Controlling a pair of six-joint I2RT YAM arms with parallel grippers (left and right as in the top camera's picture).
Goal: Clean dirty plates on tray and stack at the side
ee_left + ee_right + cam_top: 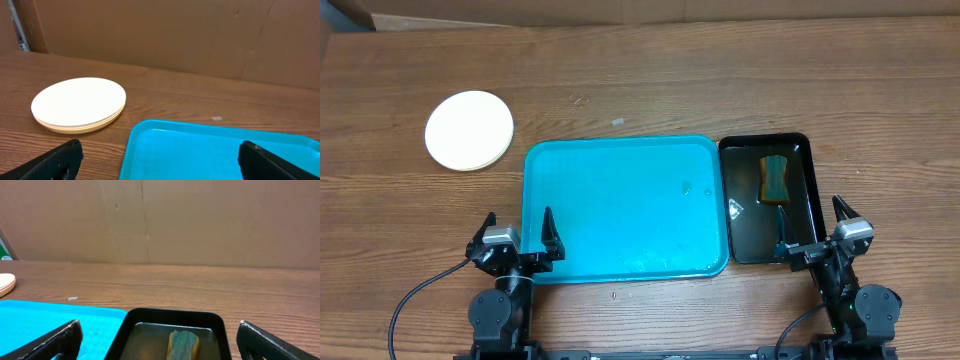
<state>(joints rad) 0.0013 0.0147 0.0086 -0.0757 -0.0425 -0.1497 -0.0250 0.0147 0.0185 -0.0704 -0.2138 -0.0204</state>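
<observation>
Overhead view: plates (469, 130) sit in one stack on the desk (720, 80), far left, well apart from both hands. L hand (517, 230) is at the near edge, fingers spread wide, gripping nothing. One fingertip is over the near-left corner of the blue tray (625, 208), the other over bare desk. The stack lies beyond the L hand and to its left. It is off the tray, near the tray's far-left corner but not touching it. R hand (810, 222) is also wide open w/ nothing held. One of its fingers is over the near part of the black tray (745, 230), the other is outside it. The whole blue tray lies btwn the R hand & the plates.

From overhead the stack reads as a single white disc. Left wrist view shows it side-on (78, 104): more than one rim is layered, and the lowest edge looks yellowish. Can't count the plates for sure. That view also shows the tray's far-left corner (150, 135) just right of the stack, w/ a gap of desk btwn them. Right wrist view catches only a sliver of the plates (6, 282) at its left edge. It looks closer into the black tray, whose floor looks shiny & wet, w/ a yellow-green sponge (183, 342) lying in it.

The top plate is round & flat w/ a plain cream-white face. A small pale scrap (617, 122) lies on the desk beyond the blue tray.
</observation>
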